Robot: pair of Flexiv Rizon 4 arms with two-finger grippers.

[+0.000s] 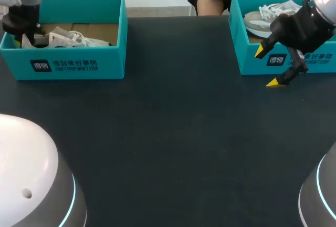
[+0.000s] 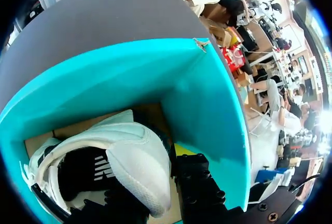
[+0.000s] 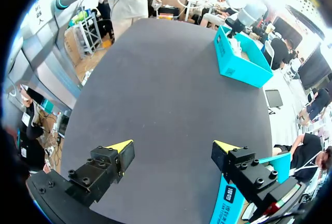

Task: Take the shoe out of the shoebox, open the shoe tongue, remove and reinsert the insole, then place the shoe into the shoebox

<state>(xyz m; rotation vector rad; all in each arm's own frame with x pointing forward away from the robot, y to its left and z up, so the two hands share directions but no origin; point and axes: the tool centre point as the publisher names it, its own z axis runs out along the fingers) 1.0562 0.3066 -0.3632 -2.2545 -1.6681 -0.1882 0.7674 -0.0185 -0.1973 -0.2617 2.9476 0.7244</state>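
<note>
The shoe (image 1: 73,39) lies in the left box (image 1: 79,65), so its placing seems nearly done. The left gripper (image 1: 23,38) sits at its heel; it grips the shoe. The right gripper (image 1: 265,68) hangs spread before the right box (image 1: 249,59).

Two shoeboxes sit on the worktop (image 1: 173,132), both at the far edge and well apart: left shoebox (image 1: 79,64) at the far left, right shoebox (image 1: 252,59) at the far right. Left shoe (image 1: 73,39) lies in the left shoebox, right shoe (image 1: 265,17) in the right shoebox. Left hand (image 1: 22,39) is down inside the left shoebox at its left end, at the left shoe. Right hand (image 1: 266,68) hangs just in front of the right shoebox's front wall, over the worktop.
</note>
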